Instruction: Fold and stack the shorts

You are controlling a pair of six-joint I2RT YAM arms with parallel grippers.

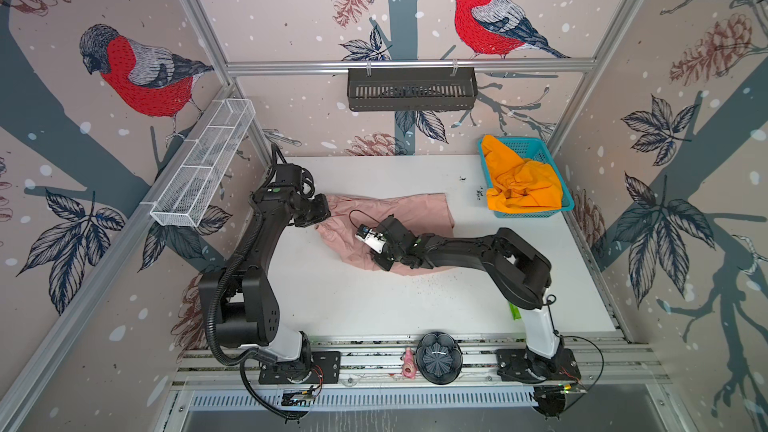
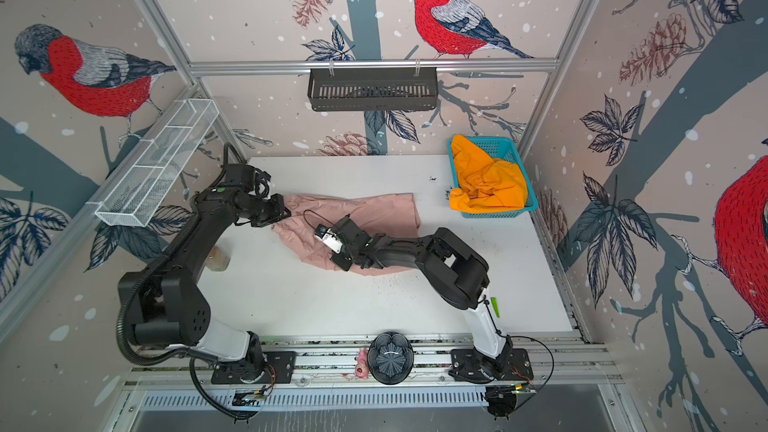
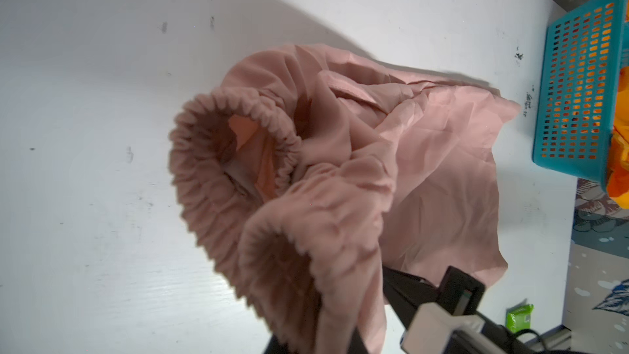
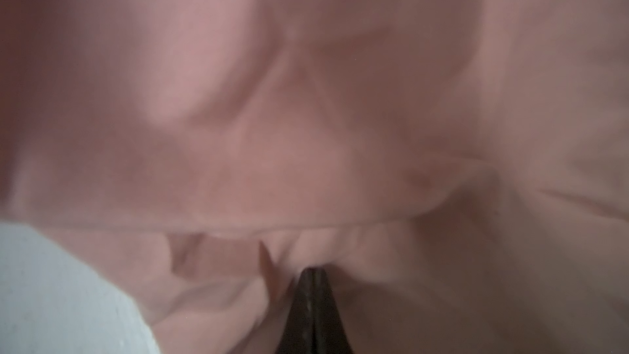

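Note:
The dusty pink shorts lie crumpled across the middle of the white table. My left gripper is shut on their gathered waistband at the left end, and the fabric drapes over its jaws. My right gripper points down at the near edge of the pink shorts. Its jaws are pressed together with pink fabric pinched at the tips. The orange shorts sit bunched in the teal basket at the back right.
A black slotted basket hangs on the back wall, and a white wire shelf on the left wall. A green packet lies by the right arm's base. A black round object and a pink figure sit on the front rail.

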